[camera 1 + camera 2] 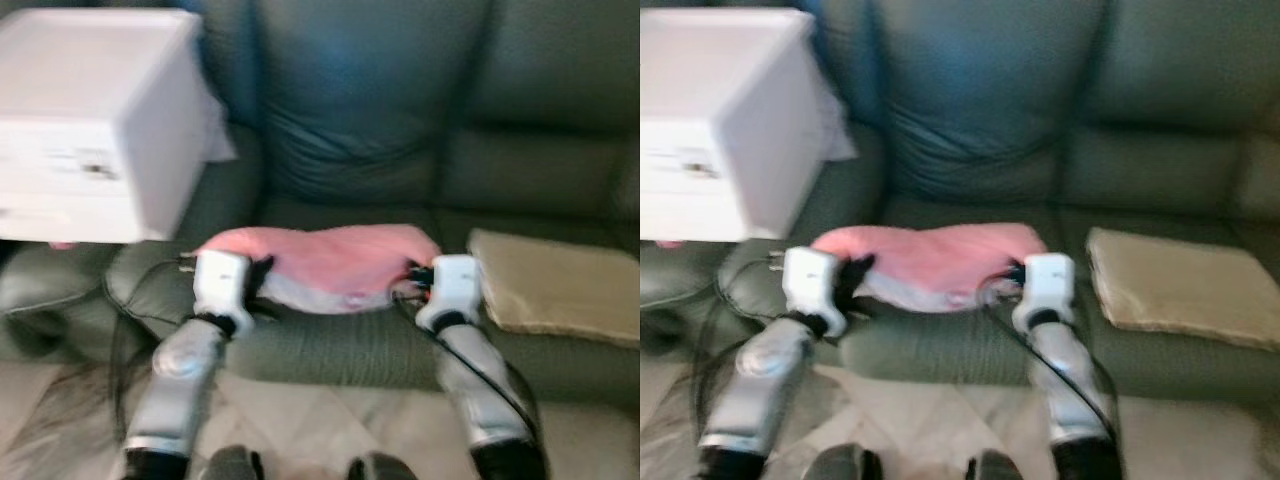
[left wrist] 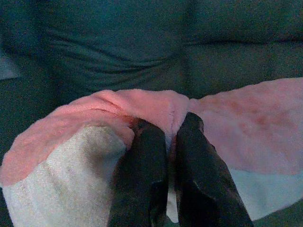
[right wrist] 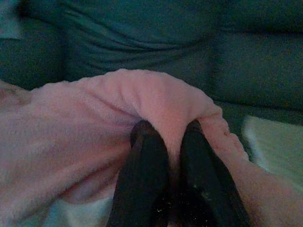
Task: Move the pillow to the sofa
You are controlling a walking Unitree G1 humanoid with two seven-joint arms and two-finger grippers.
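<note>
left gripper (image 2: pixel 165 137): fingers pinched onto a fold at the left end of the pink pillow (image 1: pixel 330 258)
right gripper (image 3: pixel 168 137): fingers closed on a bunched fold at the pillow's right end
pink pillow: pink top, pale underside, held between both grippers over the front of the sofa (image 1: pixel 370 120) seat
tan cushion (image 1: pixel 555 285): lying flat on the seat, right of the pillow
white box (image 1: pixel 90 120): at the sofa's left end

The pillow (image 1: pixel 330 262) is pink plush on top, pale grey beneath. It is held between both grippers over the dark green sofa (image 1: pixel 400 120) seat's front edge.
</note>
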